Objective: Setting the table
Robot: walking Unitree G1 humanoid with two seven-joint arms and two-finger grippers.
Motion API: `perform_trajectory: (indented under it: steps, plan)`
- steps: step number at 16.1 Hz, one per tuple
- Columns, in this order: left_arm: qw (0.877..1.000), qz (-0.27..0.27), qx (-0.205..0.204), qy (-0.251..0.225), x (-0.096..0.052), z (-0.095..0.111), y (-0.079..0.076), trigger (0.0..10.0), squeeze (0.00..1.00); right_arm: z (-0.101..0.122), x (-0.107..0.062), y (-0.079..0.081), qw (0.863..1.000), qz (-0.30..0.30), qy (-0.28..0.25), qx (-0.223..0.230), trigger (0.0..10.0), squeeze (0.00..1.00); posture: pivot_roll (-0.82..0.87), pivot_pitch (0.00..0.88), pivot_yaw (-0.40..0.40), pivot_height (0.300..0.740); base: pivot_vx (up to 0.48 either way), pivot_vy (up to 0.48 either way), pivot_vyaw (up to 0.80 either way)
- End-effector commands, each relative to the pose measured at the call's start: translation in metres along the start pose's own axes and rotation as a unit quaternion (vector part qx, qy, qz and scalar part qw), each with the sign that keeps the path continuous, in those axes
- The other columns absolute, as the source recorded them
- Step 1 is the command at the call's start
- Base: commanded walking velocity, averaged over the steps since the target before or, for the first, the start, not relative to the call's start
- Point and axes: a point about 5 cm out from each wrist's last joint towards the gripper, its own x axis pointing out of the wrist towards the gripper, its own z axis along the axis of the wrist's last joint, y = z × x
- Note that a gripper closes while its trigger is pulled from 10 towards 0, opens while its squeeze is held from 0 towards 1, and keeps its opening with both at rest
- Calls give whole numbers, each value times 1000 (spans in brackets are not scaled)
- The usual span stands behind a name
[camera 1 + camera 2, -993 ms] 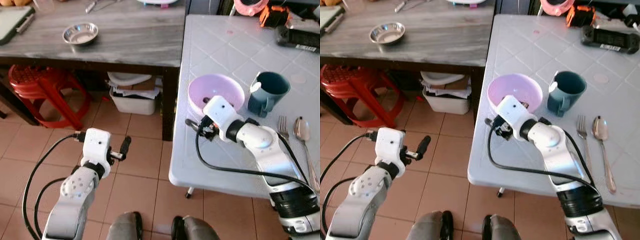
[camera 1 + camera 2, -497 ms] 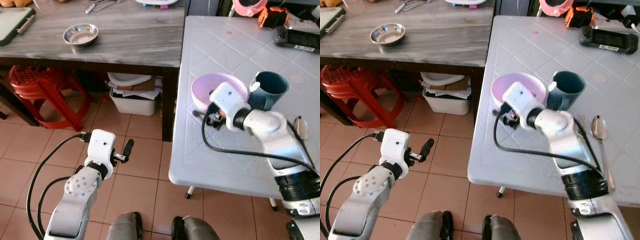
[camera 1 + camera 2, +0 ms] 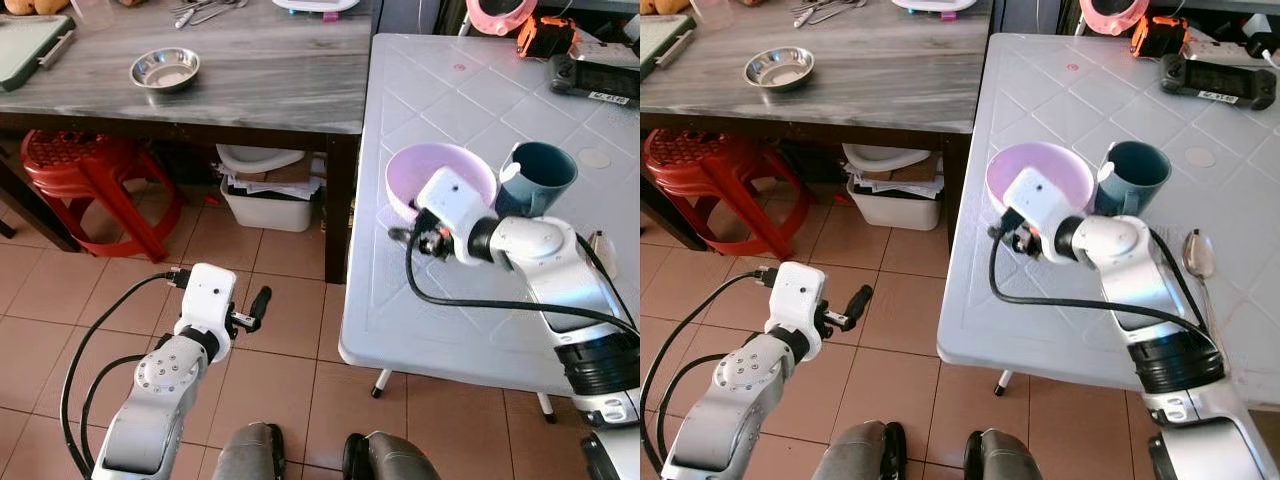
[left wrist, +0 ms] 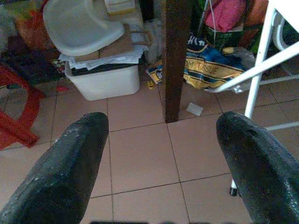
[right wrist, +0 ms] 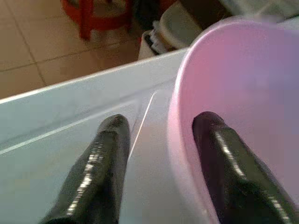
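A pink bowl (image 3: 440, 172) stands on the white table (image 3: 450, 320), touching a teal mug (image 3: 535, 180) on its right. My right gripper (image 5: 161, 120) is open and straddles the bowl's near-left rim: one finger (image 5: 224, 154) is inside the bowl (image 5: 243, 84), the other (image 5: 100, 163) is outside over the tabletop, with a gap to the wall. Its white wrist housing (image 3: 450, 203) covers the bowl's front edge. A spoon (image 3: 1198, 255) lies right of the arm. My left gripper (image 3: 255, 305) hangs open over the tiled floor, holding nothing.
A wooden table (image 3: 260, 90) at the back left carries a steel bowl (image 3: 165, 68). Under it are a red stool (image 3: 75, 170) and a white bin (image 3: 265, 195). A black controller (image 3: 595, 75) and an orange item (image 3: 545, 35) lie at the white table's far end.
My right gripper is still at the bowl's near rim, and the bowl now touches the mug. The left arm has drifted slightly lower.
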Motion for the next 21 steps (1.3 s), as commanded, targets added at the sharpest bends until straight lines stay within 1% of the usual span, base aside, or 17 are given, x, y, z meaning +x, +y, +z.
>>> perform_trajectory:
  steps: [1,5,10,14,15,16,17,19,21]
  plan:
    - [1000,-1,6,12,0,-3,1,10000,0,-4,-1,1,1000,11,10,5,0,0,19,98,17,740,0,0,0]
    - [1000,-3,5,14,1,-3,1,10000,0,-7,-2,-1,1000,12,21,6,0,0,19,97,16,740,0,0,0]
    - [1000,-6,5,17,2,-4,1,10000,0,-12,-4,2,999,17,30,8,0,0,19,97,16,740,0,0,0]
    - [1000,-5,3,17,3,-4,0,10000,0,-15,-5,3,999,18,34,-1,0,0,17,91,14,740,0,0,0]
    - [1000,-2,0,15,3,-3,0,10000,0,-16,-4,4,999,13,30,-6,0,0,17,87,12,740,0,0,0]
    - [1000,5,-7,13,4,-3,1,10000,0,-15,-3,3,1000,2,24,-1,0,0,17,83,9,740,0,0,0]
    - [1000,10,-12,8,5,-2,2,10000,0,-13,-2,3,1000,-7,15,-10,0,0,19,75,7,740,0,0,0]
    - [1000,21,-18,-1,6,0,4,10000,0,-11,1,4,999,-37,-4,-17,0,0,19,55,4,740,0,0,0]
    - [999,39,-28,-19,10,5,8,10000,0,-3,4,9,996,-78,-43,-22,0,0,19,38,-5,740,0,0,0]
